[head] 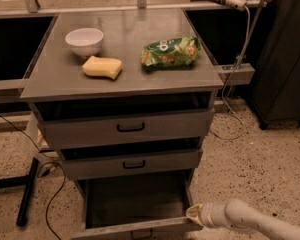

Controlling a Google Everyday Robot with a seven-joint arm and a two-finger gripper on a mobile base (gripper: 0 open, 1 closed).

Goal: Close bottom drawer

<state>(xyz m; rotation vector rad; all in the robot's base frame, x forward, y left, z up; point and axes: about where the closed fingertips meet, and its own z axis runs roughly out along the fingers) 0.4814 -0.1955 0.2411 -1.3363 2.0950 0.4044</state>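
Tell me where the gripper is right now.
In the camera view the gripper is low on the right, at the front right corner of the pulled-out bottom drawer, below the middle drawer.

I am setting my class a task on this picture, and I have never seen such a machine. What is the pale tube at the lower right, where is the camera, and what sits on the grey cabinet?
The pale tube is a robot's arm, reaching in from the lower right. Its tip is the gripper, the robot's hand. It is at the right front corner of the bottom drawer, which stands pulled out. The job is to push that drawer shut.

There is one view only, looking down at the cabinet from above and in front. On the cabinet top lie a white bowl, a yellow sponge and a green snack bag. I cannot see the gripper holding anything.
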